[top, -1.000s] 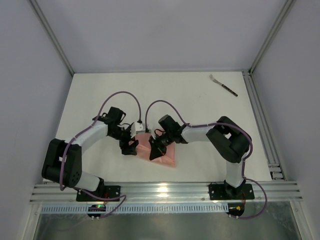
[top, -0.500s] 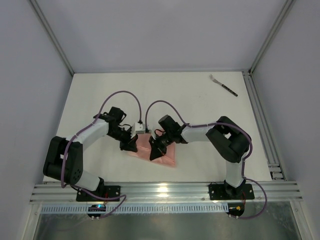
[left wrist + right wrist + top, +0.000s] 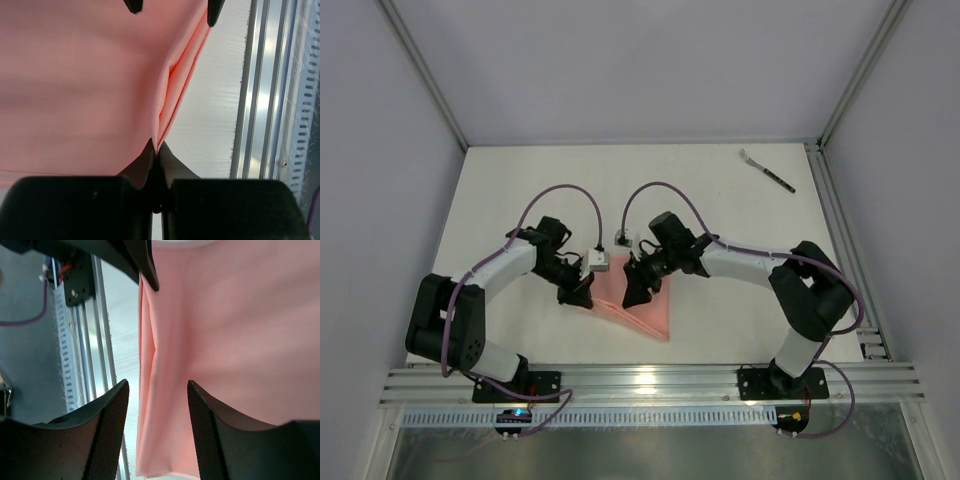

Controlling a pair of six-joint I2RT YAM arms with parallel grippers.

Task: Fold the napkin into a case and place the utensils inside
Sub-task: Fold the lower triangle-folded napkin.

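The salmon-pink napkin [image 3: 651, 311] lies folded on the white table [image 3: 720, 215] between the two arms, with doubled layers along one edge [image 3: 172, 95]. My left gripper [image 3: 578, 294] is shut on that folded edge at the napkin's left side; the left wrist view shows the cloth pinched between the closed tips [image 3: 156, 148]. My right gripper [image 3: 634, 291] stands open just over the cloth [image 3: 225, 330], its fingers [image 3: 107, 415] spread with the cloth between them. The fork [image 3: 767, 170], the only one of the utensils in view, lies far away at the back right of the table.
An aluminium rail [image 3: 650, 380] runs along the near edge, close to the napkin [image 3: 260, 100]. Another rail [image 3: 840, 230] lines the right side beside the fork. Grey walls enclose the table on three sides.
My left gripper has shut on the napkin's left edge. My right gripper has let go of the cloth and opened, and its arm has shifted to the right.
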